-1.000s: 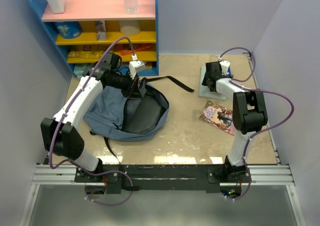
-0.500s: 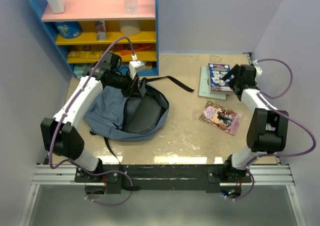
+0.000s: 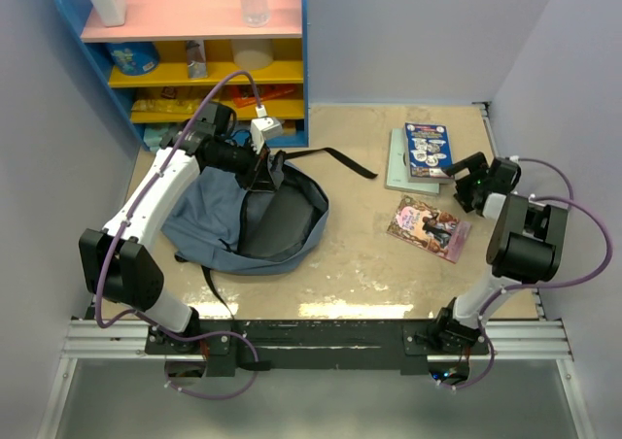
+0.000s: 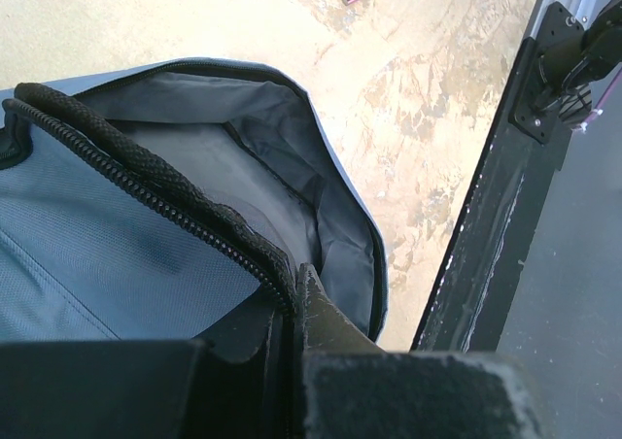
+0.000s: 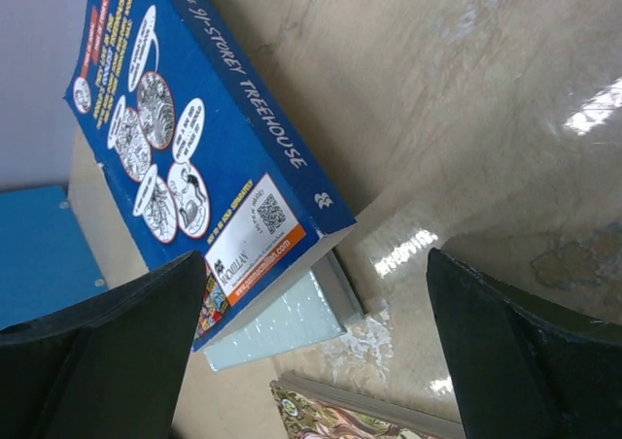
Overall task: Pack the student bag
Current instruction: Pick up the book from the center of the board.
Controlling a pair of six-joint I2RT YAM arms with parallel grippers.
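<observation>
The student bag (image 3: 209, 216), slate-blue, lies open on the left of the table with its dark lining (image 4: 243, 182) showing. My left gripper (image 3: 265, 165) is shut on the bag's black zipper rim (image 4: 185, 216) at the far edge of the opening; its fingertips (image 4: 309, 298) pinch that rim. My right gripper (image 3: 457, 172) stands open and empty, low beside the near right corner of a blue book (image 3: 428, 150) that rests on a pale book (image 3: 398, 175). In the right wrist view, the blue book (image 5: 194, 138) and the pale book (image 5: 282, 327) lie ahead of the open gripper (image 5: 313, 264).
A colourful picture book (image 3: 429, 227) lies flat just near of the stack, its corner (image 5: 340, 424) below the right fingers. A black strap (image 3: 335, 159) trails right from the bag. A blue shelf unit (image 3: 194, 60) stands at the back left. The black base rail (image 4: 486, 225) borders the near edge.
The right gripper has drawn off the book stack, first to the right and then nearer, uncovering the blue book. The left gripper and the bag have not moved.
</observation>
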